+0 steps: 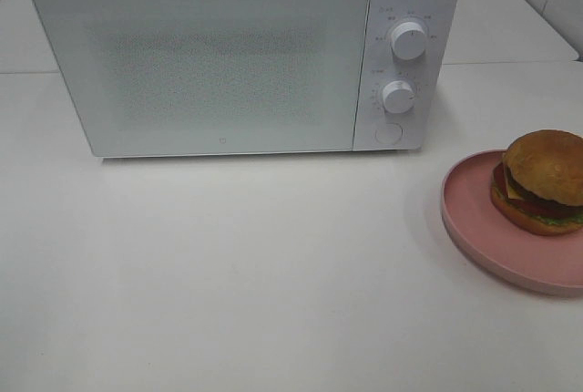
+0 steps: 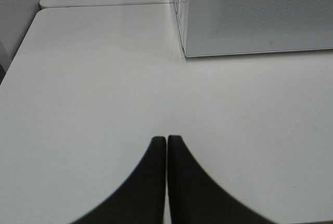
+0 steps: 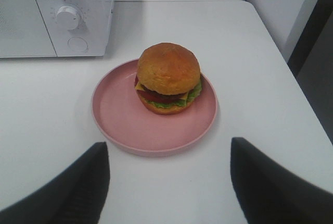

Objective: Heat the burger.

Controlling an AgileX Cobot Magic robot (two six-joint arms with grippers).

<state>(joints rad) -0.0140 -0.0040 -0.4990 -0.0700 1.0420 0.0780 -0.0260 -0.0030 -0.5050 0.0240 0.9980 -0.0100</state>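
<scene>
The burger [image 1: 543, 180] [image 3: 168, 77] with a golden-brown bun, cheese, tomato and lettuce sits on a round pink plate [image 1: 481, 228] [image 3: 120, 120] at the table's right edge. A white microwave [image 1: 228, 55] [image 2: 260, 13] [image 3: 57, 15] stands at the back with its door closed. My right gripper [image 3: 169, 174] hangs open a little short of the plate, its dark fingers apart and holding nothing. My left gripper [image 2: 166, 146] is shut, fingertips together above bare tabletop in front of the microwave's left corner. Neither gripper shows in the exterior high view.
The microwave has two knobs [image 1: 407, 41] [image 1: 399, 96] and a round button [image 1: 388, 133] on its right panel. White tabletop [image 1: 228, 273] stretches in front of the microwave. The table's right edge [image 3: 291, 83] runs close beside the plate.
</scene>
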